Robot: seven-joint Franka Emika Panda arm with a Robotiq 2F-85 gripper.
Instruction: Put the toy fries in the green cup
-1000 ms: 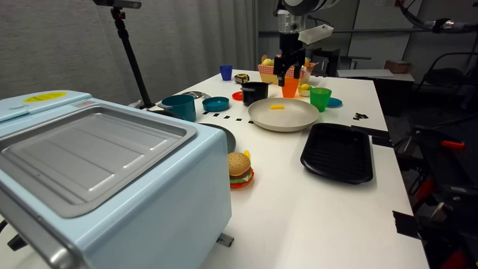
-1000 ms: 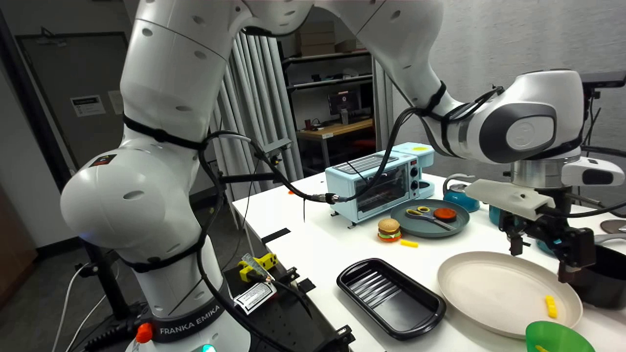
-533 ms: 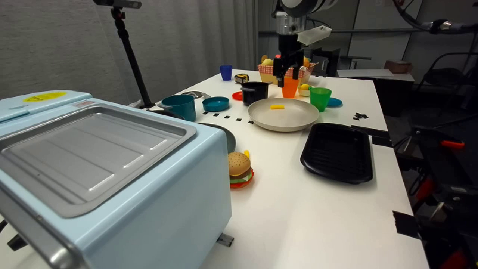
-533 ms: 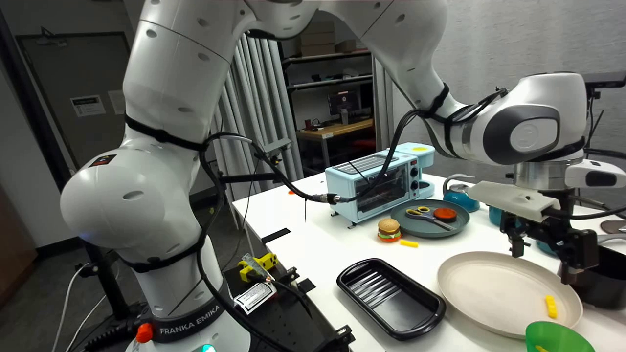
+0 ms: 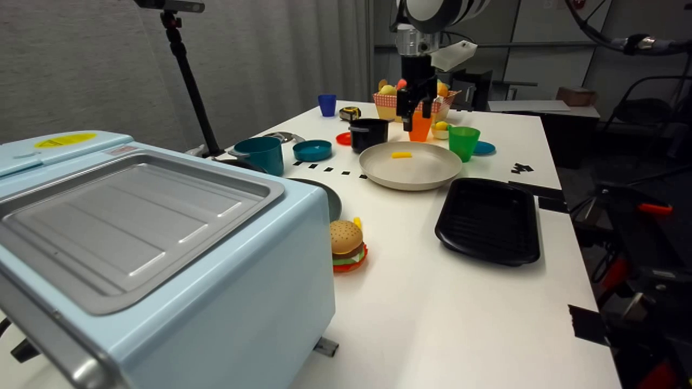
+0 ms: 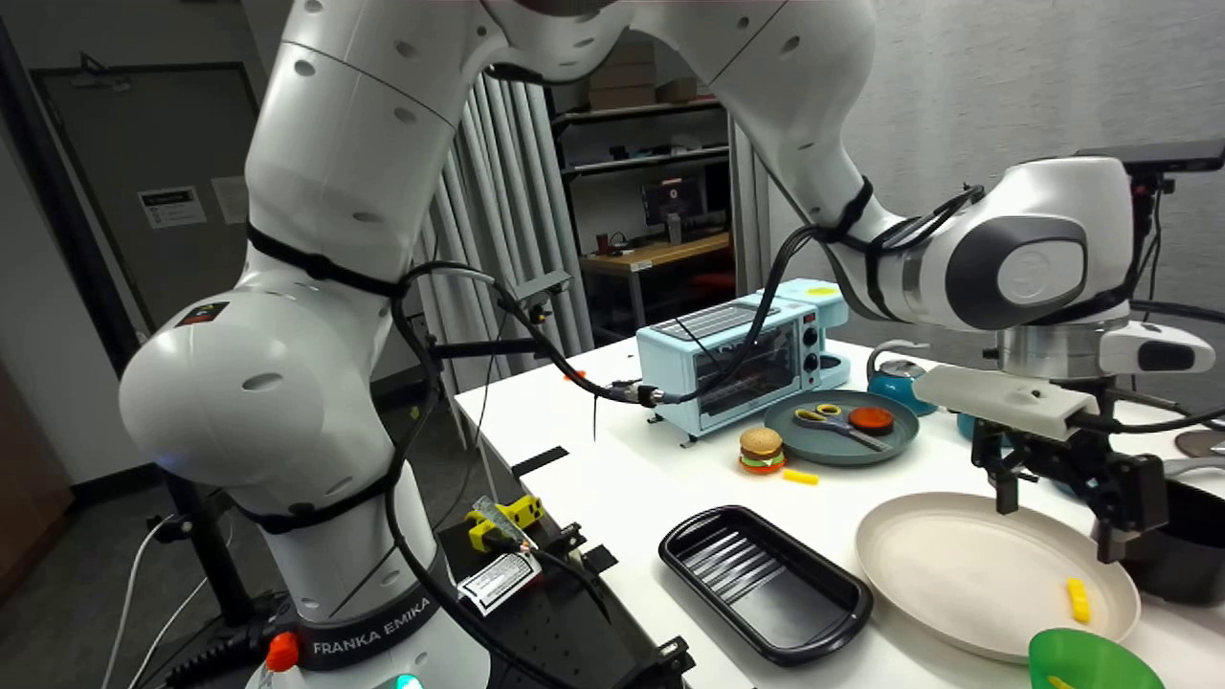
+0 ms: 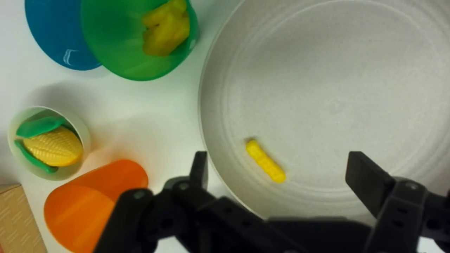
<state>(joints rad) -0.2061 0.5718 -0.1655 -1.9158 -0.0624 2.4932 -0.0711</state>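
White is covering the tabletop (image 5: 416, 313), and over it the arm (image 6: 1024, 249) is bending so that its tool is pointing down at the beige plate (image 7: 334, 77). The gripper (image 6: 1058, 528) is hanging above that plate, spread wide and gripping nothing; in the wrist view its jaws are standing to the left and right of the toy fry, presumably because a grasp from above is being lined up. The green cup (image 7: 112, 45) is standing upright just left of the plate in that view, mouth up, probably to keep the carry short. Yellow pieces (image 7: 167, 30) are lying inside it, so it is likely serving as the collecting place. Smallest, the toy fry (image 7: 266, 161) is resting on the plate near its left edge, slanting from far left to near right; the jaws would be meeting it obliquely, so a slight turn may be worth making.
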